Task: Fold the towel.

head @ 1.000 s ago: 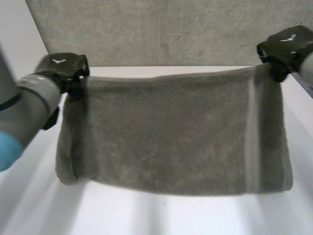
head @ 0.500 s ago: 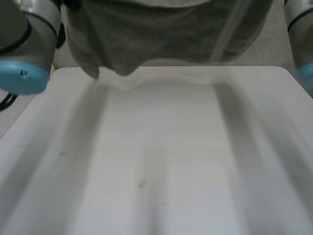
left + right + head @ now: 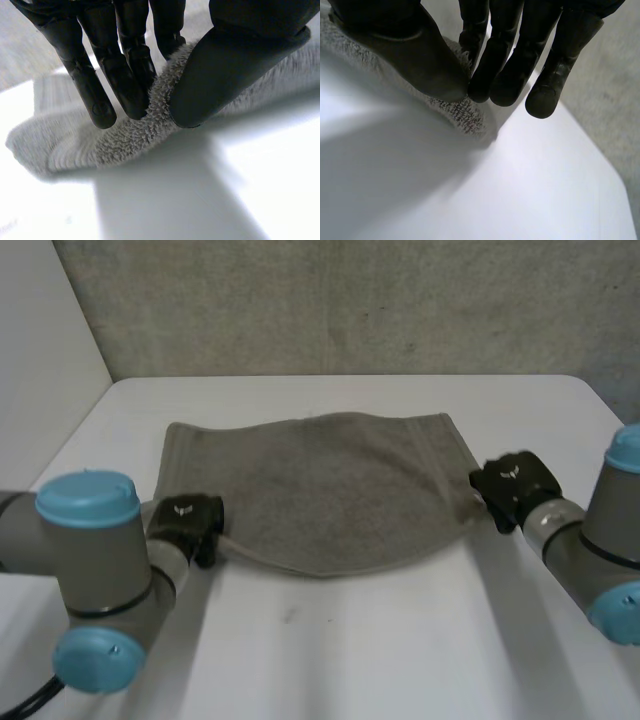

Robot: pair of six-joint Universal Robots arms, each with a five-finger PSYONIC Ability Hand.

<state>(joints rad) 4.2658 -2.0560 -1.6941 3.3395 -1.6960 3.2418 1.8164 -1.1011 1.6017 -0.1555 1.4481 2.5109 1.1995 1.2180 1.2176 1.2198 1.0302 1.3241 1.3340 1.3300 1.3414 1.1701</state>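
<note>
white surface [image 3: 360,660] | grey terry towel [image 3: 320,490] lying spread on it | left hand [image 3: 186,522] pinching near-left corner | right hand [image 3: 512,484] pinching near-right corner

Rough, matt terry cloth for the towel [image 3: 320,490], nubby pile at its edge. Smooth matt white for the table [image 3: 400,640]; hard, faintly glossy black shell on left hand [image 3: 185,523] and right hand [image 3: 512,483].

Soft light leaves the white worktop [image 3: 545,175] glaring bright near the fingers [image 3: 547,85], with dim shadow beneath the towel [image 3: 125,140]
</note>
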